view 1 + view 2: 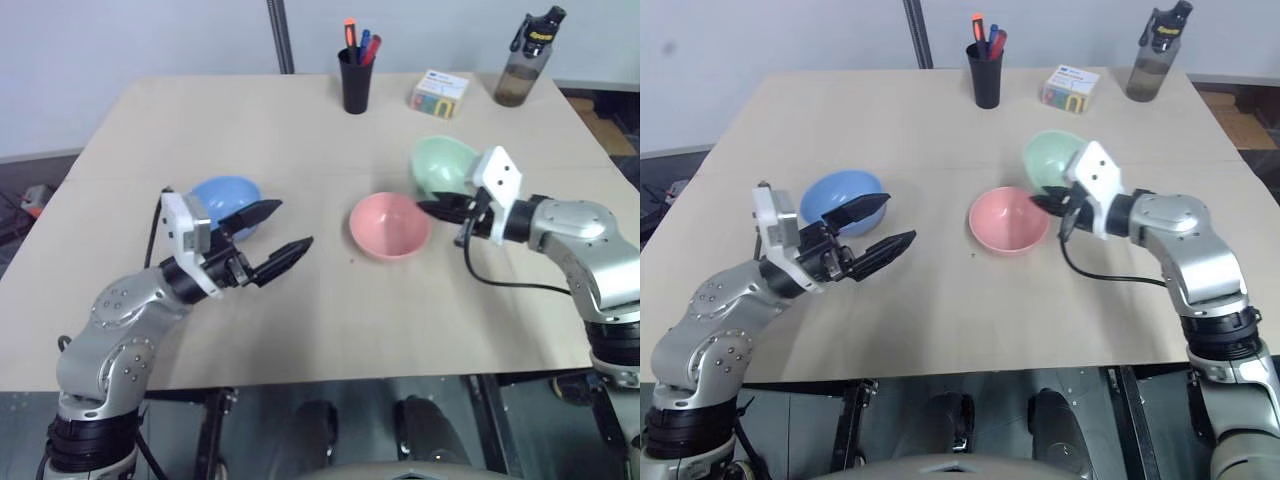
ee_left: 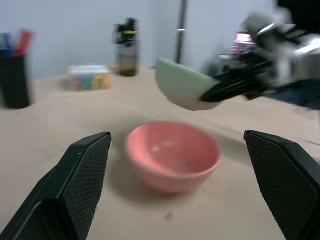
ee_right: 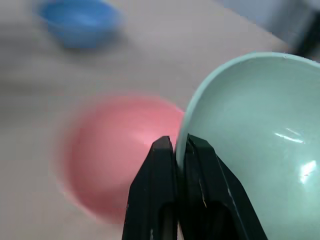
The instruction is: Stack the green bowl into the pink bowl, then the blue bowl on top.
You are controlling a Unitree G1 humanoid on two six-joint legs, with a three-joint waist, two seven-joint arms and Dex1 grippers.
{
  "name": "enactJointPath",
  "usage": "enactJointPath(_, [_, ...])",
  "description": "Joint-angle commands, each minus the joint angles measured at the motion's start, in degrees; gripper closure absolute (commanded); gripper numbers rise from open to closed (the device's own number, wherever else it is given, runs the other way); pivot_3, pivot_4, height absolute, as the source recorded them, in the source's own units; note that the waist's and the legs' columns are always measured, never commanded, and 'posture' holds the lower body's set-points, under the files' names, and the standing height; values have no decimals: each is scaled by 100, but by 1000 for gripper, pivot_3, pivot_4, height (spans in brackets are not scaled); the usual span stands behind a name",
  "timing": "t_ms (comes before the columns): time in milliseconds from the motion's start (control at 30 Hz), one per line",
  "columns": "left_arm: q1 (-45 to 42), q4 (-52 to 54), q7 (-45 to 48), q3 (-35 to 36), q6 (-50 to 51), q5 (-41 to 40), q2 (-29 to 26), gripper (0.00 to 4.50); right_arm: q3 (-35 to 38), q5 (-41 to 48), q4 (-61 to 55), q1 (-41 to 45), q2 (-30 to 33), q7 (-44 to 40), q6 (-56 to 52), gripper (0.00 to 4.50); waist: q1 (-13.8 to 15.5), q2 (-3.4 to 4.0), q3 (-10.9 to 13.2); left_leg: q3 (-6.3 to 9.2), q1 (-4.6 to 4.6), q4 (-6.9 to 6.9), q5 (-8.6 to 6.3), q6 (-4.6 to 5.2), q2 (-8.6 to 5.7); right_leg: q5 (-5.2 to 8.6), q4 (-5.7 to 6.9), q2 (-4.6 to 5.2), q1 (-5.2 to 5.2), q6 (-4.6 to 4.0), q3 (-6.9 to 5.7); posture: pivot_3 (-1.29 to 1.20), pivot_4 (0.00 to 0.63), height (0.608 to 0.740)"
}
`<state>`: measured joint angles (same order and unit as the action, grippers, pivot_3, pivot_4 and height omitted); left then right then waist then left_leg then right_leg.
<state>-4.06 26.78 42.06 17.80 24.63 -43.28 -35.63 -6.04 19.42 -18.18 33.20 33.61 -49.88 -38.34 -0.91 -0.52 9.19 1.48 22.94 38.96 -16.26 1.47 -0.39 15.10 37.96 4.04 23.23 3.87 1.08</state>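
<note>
Green bowl [image 1: 443, 165] pinched by the rim in the right end effector [image 1: 432, 208].
It is held tilted, just beside the pink bowl [image 1: 389, 225] on the desk [image 1: 300, 130]; the left end effector [image 1: 283, 234] is spread wide near the blue bowl [image 1: 222, 196].

Place: office or lab room.
Evidence: plain table [image 1: 300, 130], pen cup [image 1: 355, 80], sticky-note block [image 1: 440, 93], water bottle [image 1: 527, 58].

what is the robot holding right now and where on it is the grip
The right gripper is shut on the green bowl, pinching its rim. The left gripper is open and holds nothing.
</note>
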Motion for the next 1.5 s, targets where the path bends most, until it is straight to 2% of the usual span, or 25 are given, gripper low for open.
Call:
enactJointPath(33, [-8, 308, -275, 394, -22, -173, -8, 0, -400, 82, -261, -18, -62, -139, -62, 3707, 52, -1, 1, 6, 0, 6, 0, 0, -3, 0, 0, 3, -4, 0, -6, 0, 150, 740])
enactJointPath(100, [17, 359, -366, 448, 6, -171, -34, 0, -556, 62, -139, -48, -148, -162, 8, 3104, 69, -1, 1, 16, 0, 14, -1, 0, -7, 0, 0, 6, -13, 0, -15, 0, 150, 740])
enactJointPath(167, [59, 410, -428, 471, 38, -157, -62, 0, -636, 92, -44, -45, -222, -201, 66, 2068, 56, -1, 1, 16, -2, 16, 0, -1, -9, 0, 1, 7, -14, 0, -15, 0, 150, 740])
enactJointPath(267, [155, 466, -653, 518, 173, -27, -138, 0, -736, 0, 42, -10, -269, -203, 200, 858, 21, 0, 1, 15, -5, 15, 0, -2, -7, 0, 4, 2, -14, 0, -14, 0, 150, 740])
enactJointPath(333, [197, 529, -1319, 461, 457, 652, -341, 0, -569, -33, 91, 93, -416, -45, 440, 25, 11, 1, 2, 15, -4, 14, 0, -2, -5, 0, 4, 1, -13, 0, -14, 0, 150, 740])
enactJointPath(400, [199, 667, -2148, 354, 1048, 1450, -673, 0, -387, -46, 104, 196, -536, 82, 697, 25, -6, 0, 3, 14, -7, 14, 0, -2, -5, 0, 5, -2, -13, 0, -12, 0, 150, 740])
enactJointPath(433, [145, 707, -2269, 287, 1401, 1521, -867, 0, -349, -63, 98, 235, -558, 66, 858, 25, -6, 2, 4, 14, -8, 14, 0, -1, -6, 0, 7, -5, -12, 0, -11, 0, 150, 740])
enactJointPath(567, [-174, 555, -2018, -555, 2416, 2078, -2086, 0, -290, 151, 23, 350, -652, -70, 1000, 25, 23, -5, 10, 21, -6, 13, 0, -1, -16, 0, 7, -6, -14, 0, -21, 0, 150, 740])
enactJointPath(667, [-772, 190, -1979, -1288, 2523, 2572, -2437, 0, -334, 160, 61, 436, -771, -67, 1131, 25, 26, -4, 12, 20, -9, 12, 0, -1, -20, 0, 5, -3, -17, 1, -19, 0, 150, 740])
enactJointPath(833, [-1610, -515, -1583, -2496, 2255, 3366, -2510, 0, -497, -11, 162, 436, -827, -101, 1349, 25, 13, -3, 13, 16, -7, 9, 1, -3, -32, 1, 5, -4, -13, 0, -17, 0, 150, 740])
enactJointPath(867, [-1731, -634, -1471, -2637, 2201, 3453, -2477, 515, -499, -18, 148, 424, -837, -85, 1354, 0, -2, -4, 14, 13, -7, 6, 1, -3, -33, 1, 5, -4, -11, 0, -15, 0, 150, 740])
enactJointPath(900, [-1809, -713, -1386, -2707, 2174, 3504, -2444, 738, -499, -20, 136, 419, -847, -71, 1351, 0, -10, -5, 17, 7, -5, 4, 1, -3, -32, 1, 6, -5, -5, 0, -9, 0, 150, 740])
enactJointPath(1133, [-2202, -1206, -982, -2898, 1799, 3900, -2287, 3907, -386, -60, 0, 308, -811, 155, 1234, 0, 6, -9, 19, 6, 23, 5, 1, -3, -31, 0, 9, -4, 21, 0, -9, 0, 150, 740])
enactJointPath(1167, [-2242, -1240, -936, -2877, 1736, 3919, -2248, 4254, -353, -62, -21, 275, -785, 183, 1231, 0, 5, -9, 19, 5, 23, 5, 1, -3, -33, 0, 9, -3, 20, 1, -8, 0, 150, 740])
enactJointPath(1200, [-2296, -1225, -852, -2823, 1678, 3883, -2204, 4464, -310, -65, -47, 240, -755, 219, 1224, 0, 7, -10, 19, 5, 23, 5, 1, -3, -33, 1, 8, -3, 20, 1, -8, 0, 150, 740])
enactJointPath(1333, [-2615, -1148, -355, -2543, 1467, 3548, -2024, 4464, -47, -41, -173, 49, -590, 381, 1180, 0, 31, -11, 20, 23, 42, 18, 1, -3, -32, 1, 9, -2, 25, 1, -25, 0, 150, 740])
enactJointPath(1500, [-3426, -1208, 600, -2483, 1004, 3016, -1755, 4464, 590, 62, -570, -586, -169, 552, 1153, 0, 54, -13, 21, 41, 82, 41, 1, -2, -39, 0, 7, 2, 47, 2, -43, 0, 150, 740])
